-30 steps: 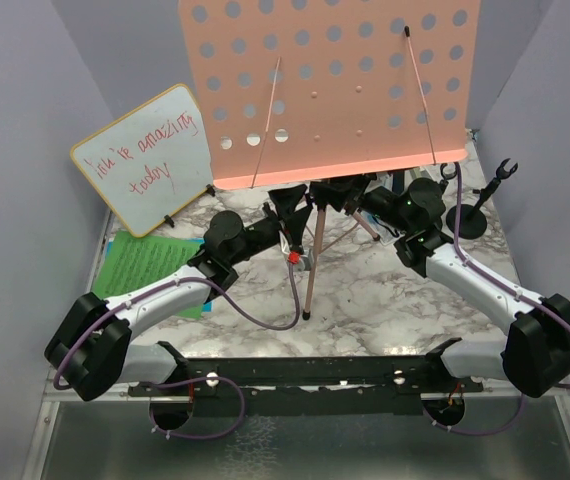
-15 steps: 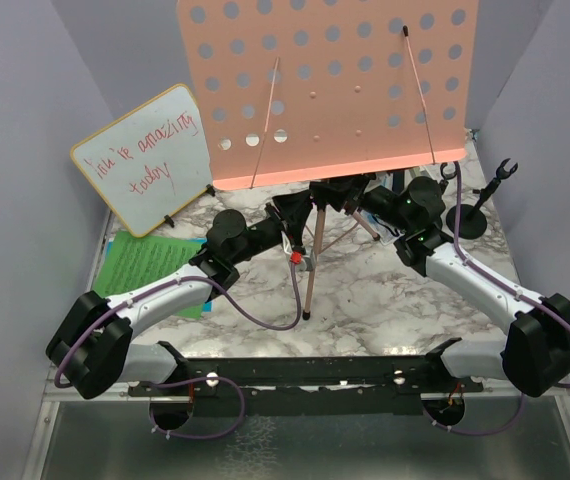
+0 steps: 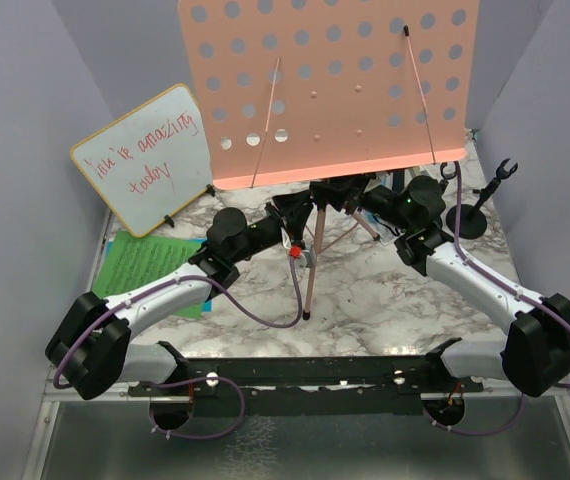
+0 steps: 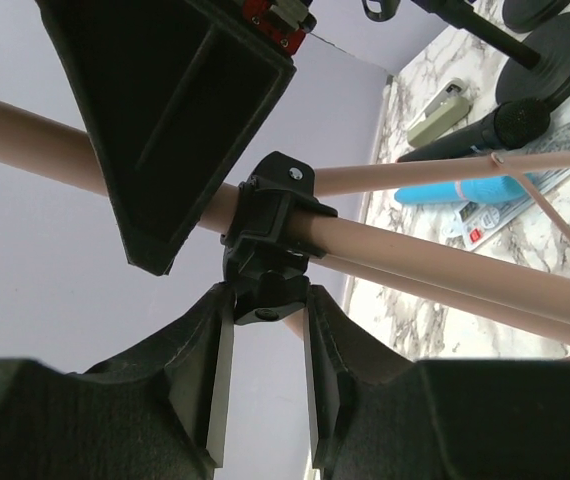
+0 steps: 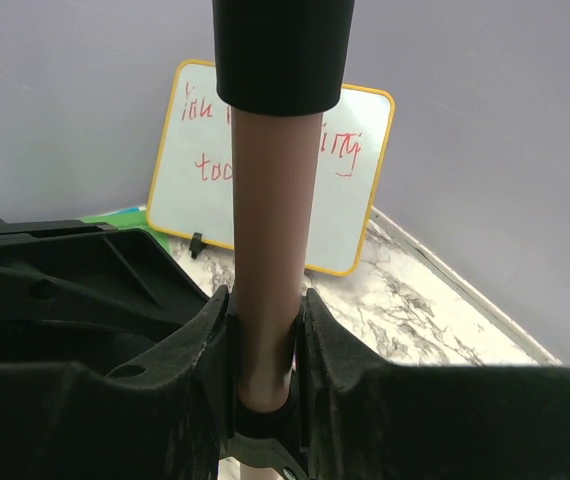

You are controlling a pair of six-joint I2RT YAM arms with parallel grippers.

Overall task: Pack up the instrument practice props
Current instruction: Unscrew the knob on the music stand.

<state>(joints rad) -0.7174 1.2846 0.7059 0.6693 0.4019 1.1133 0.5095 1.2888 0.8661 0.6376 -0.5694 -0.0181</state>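
Observation:
The pink music holder's perforated tray (image 3: 335, 90) stands tilted at the back on its tripod, one pink leg (image 3: 312, 262) reaching toward me. My left gripper (image 3: 300, 213) (image 4: 265, 300) is shut on the black clamp knob (image 4: 265, 290) of the tripod hub. My right gripper (image 3: 353, 196) (image 5: 265, 310) is shut on the pink centre pole (image 5: 270, 250) just below its black sleeve. A blue microphone (image 4: 465, 190) and a black microphone (image 4: 475, 135) lie by a clear printed plastic packet behind the legs. A green music sheet (image 3: 150, 265) lies at the left. A black mic holder (image 3: 465, 218) stands at the right.
The yellow-framed whiteboard (image 3: 145, 158) with red writing leans against the left wall. Grey walls close in both sides. A second round black base (image 4: 540, 12) and a small pale cylinder (image 4: 440, 100) sit near the microphones, under the tray.
My left gripper's jaws have closed in onto the black clamp knob; the right arm and the holder have stayed still.

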